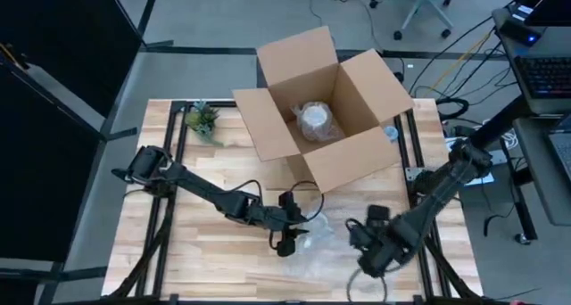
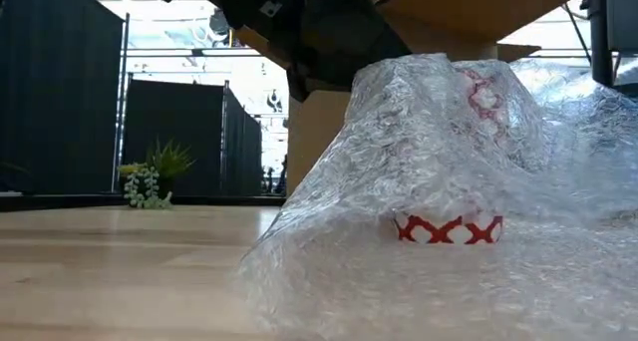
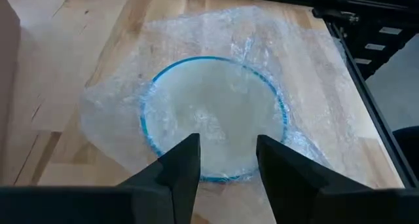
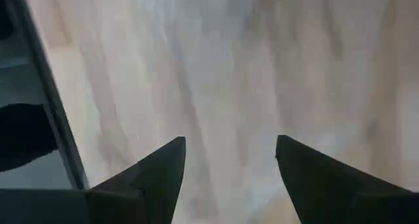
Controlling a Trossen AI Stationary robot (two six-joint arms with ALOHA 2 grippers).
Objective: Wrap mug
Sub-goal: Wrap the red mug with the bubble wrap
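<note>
Nearby, open cardboard box (image 1: pixel 326 109) holds a wrapped bundle (image 1: pixel 317 122); plant (image 1: pixel 203 119) beside.

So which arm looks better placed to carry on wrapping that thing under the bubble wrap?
Probably the left. Its pincer is open directly over the bubble wrap covering the mug. The right pincer, also open, faces only table nearby, partly covered by the wrap.

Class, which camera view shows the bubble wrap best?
The left wrist view: the whole sheet of bubble wrap lies spread on the table, past the open left gripper. The low view shows it close, heaped; the high view, small; the right wrist view, not clearly.
</note>
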